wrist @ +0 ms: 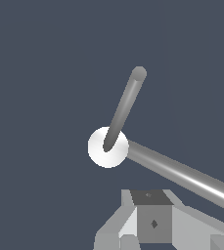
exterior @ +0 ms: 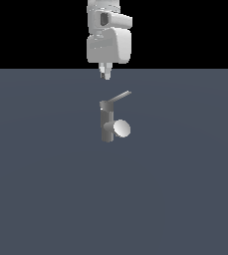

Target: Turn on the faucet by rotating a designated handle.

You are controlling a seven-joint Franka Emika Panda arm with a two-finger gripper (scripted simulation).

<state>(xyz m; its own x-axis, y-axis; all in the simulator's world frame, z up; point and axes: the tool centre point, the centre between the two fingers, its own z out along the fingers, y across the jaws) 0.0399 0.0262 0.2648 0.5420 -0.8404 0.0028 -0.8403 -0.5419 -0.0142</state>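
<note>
above one faucet (exterior: 107, 124) with one handle (exterior: 120, 96), one claw (exterior: 105, 75), spread unclear.

Below the gripper (exterior: 105, 75) open air — then the handle (exterior: 120, 96) slanting across, the faucet (exterior: 107, 124) post beneath it; either side lies free.

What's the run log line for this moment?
phase: approach | gripper: above faucet, apart, jaw state unclear | handle: untouched, slanting up toward exterior view's right | contact: none

Upright dark faucet (exterior: 107, 124), thin handle (exterior: 120, 96) slanting upward.
</note>
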